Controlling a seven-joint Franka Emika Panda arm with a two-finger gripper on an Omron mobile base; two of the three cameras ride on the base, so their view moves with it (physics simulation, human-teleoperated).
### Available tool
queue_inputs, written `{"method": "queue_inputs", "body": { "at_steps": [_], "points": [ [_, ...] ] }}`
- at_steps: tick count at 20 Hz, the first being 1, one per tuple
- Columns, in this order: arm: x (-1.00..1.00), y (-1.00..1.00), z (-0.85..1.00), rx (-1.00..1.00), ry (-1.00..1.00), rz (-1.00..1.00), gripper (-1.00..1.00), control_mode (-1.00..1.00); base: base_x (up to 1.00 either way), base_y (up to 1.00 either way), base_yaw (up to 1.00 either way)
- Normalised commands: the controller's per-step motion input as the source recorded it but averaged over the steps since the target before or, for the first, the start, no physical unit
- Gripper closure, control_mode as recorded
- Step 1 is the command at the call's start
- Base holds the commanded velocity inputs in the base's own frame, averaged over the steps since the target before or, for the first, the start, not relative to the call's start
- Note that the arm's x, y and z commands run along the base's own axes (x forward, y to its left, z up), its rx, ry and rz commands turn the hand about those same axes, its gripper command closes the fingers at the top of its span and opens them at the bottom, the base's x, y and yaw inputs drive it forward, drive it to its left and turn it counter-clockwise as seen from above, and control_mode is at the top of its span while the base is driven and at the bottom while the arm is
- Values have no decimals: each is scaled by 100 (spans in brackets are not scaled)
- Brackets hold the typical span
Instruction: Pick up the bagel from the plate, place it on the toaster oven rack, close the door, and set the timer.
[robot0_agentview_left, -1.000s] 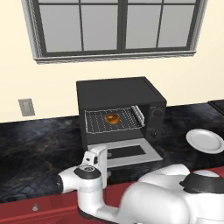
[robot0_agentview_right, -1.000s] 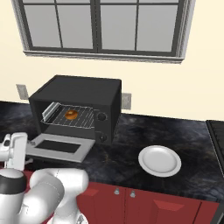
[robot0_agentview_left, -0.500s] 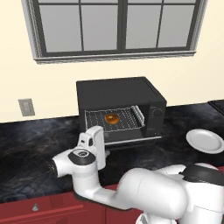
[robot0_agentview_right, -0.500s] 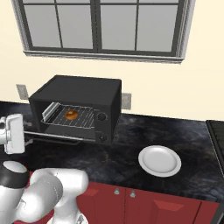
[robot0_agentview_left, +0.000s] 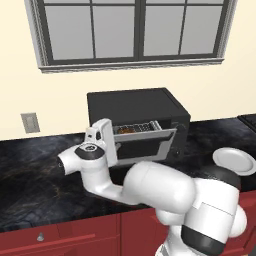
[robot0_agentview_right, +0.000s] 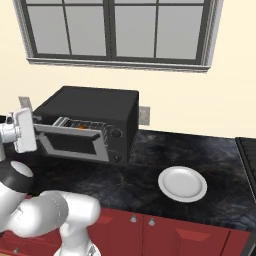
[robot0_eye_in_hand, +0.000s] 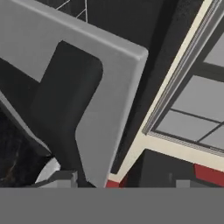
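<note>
The black toaster oven (robot0_agentview_left: 137, 107) stands at the back of the counter. Its grey door (robot0_agentview_left: 145, 145) with the dark window is tilted up, most of the way to closed. Through the gap at the top, the bagel (robot0_agentview_left: 126, 130) lies on the silver toaster oven rack (robot0_agentview_left: 144, 127). From the other side the bagel (robot0_agentview_right: 81, 127) shows as an orange spot above the door (robot0_agentview_right: 70, 142). My gripper (robot0_agentview_left: 114, 145) is at the door's left end, fingers spread, and the door panel (robot0_eye_in_hand: 109, 78) looms close with its edge running down between them. The white plate (robot0_agentview_right: 182, 182) sits bare to the right.
Dark marble counter (robot0_agentview_right: 135, 170) runs left and right of the oven, with red cabinet fronts (robot0_agentview_right: 165, 230) below. A wall outlet (robot0_agentview_left: 30, 122) is left of the oven and a window (robot0_agentview_left: 140, 30) above it. A stove edge (robot0_agentview_right: 248, 165) borders the far right.
The door has swung up from lying flat open to nearly closed. My hand has risen with it at its left end, and the rack and bagel are now mostly covered.
</note>
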Motion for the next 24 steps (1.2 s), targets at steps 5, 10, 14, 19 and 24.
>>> {"method": "queue_inputs", "body": {
  "at_steps": [5, 10, 14, 19, 24],
  "points": [
    [71, -12, 0, 5, -7, 35, -100, -100, 0, 0, 0],
    [60, -7, 0, 4, -10, 40, -100, -100, 0, 0, 0],
    [57, 0, -1, 3, -4, 38, -100, -100, 0, 0, 0],
    [15, 43, -4, 1, 4, 28, -100, -100, 0, 0, 0],
    [6, 80, 0, 7, 19, 16, -100, -100, 0, 0, 0]
  ]
}}
